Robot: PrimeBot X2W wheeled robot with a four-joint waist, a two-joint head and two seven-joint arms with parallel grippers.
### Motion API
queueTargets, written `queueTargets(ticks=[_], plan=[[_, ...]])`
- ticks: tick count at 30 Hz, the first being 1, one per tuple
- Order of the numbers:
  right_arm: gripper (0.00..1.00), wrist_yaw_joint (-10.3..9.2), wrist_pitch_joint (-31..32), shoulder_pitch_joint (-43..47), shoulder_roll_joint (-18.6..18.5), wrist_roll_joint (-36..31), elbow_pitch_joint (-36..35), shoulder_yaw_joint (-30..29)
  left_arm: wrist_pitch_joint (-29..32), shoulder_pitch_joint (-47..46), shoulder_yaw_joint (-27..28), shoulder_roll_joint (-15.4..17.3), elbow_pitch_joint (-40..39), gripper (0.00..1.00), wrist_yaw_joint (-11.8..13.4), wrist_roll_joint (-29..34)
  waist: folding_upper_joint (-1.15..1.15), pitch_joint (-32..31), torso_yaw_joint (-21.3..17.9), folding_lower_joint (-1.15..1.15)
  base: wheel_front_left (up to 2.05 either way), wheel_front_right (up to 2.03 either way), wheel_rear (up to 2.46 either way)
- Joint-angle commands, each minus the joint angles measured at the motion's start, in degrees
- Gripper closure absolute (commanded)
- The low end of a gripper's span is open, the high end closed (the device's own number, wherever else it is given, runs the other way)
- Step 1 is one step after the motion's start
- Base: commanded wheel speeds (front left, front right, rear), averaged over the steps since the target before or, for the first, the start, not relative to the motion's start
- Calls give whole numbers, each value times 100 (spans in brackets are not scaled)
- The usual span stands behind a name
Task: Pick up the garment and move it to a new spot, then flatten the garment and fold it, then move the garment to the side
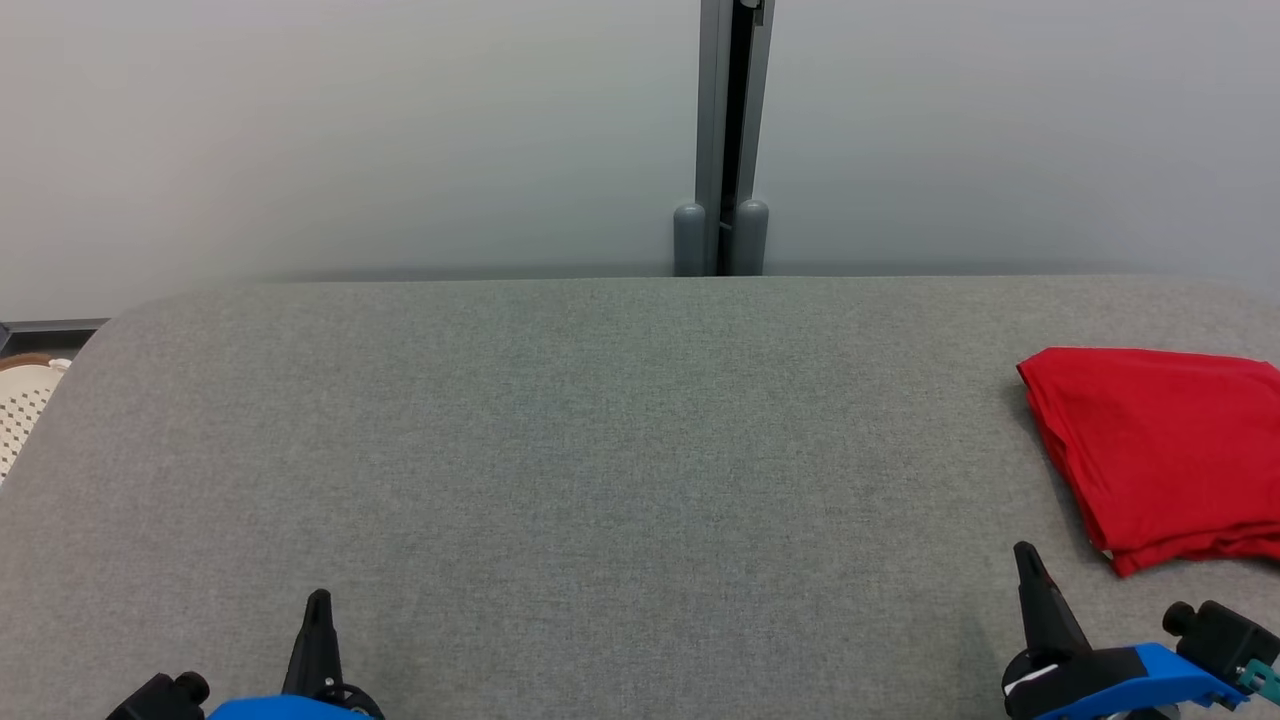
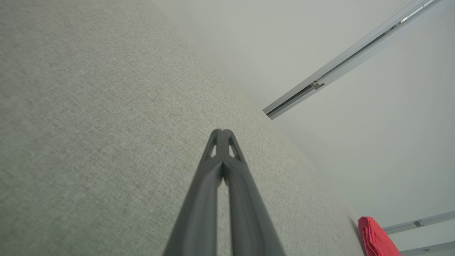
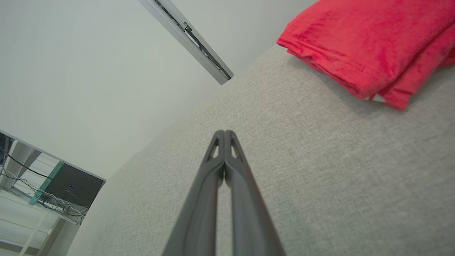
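The garment (image 1: 1165, 450) is red and folded into a compact stack, lying at the right edge of the grey fabric table (image 1: 600, 450). The right wrist view shows the garment (image 3: 369, 46) close, ahead and to the right of the fingers, and its edge (image 2: 375, 238) peeks in at the lower right of the left wrist view. My right gripper (image 1: 1025, 555) hovers shut near the front edge, just short of the garment's near corner and apart from it. At the lower left, my left gripper (image 1: 318, 600) is shut too, holding nothing; its tips (image 2: 223, 133) meet over bare cloth.
A pale wall with a grey vertical post (image 1: 730, 140) stands behind the table. A white perforated basket (image 1: 25, 410) sits beyond the table's left edge. A dark box with cables (image 3: 73, 186) shows off the table's left side in the right wrist view.
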Motion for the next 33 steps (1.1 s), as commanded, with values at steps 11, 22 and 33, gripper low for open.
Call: queueTargets(ticks=[11, 22, 33], plan=[[100, 1, 224, -204, -22, 943, -205, -96, 217, -332, 178, 1, -139, 100, -96, -783, 0, 12, 11, -1, 0, 0, 0], [100, 1, 420, -254, -24, 1702, -305, -163, 409, -449, 296, -16, -186, 100, -147, -1424, 0, 25, 23, -1, 0, 0, 0], [100, 1, 585, -290, -27, 2387, -389, -223, 580, -552, 406, -32, -222, 100, -189, -1998, 0, 37, 34, -1, 0, 0, 0]])
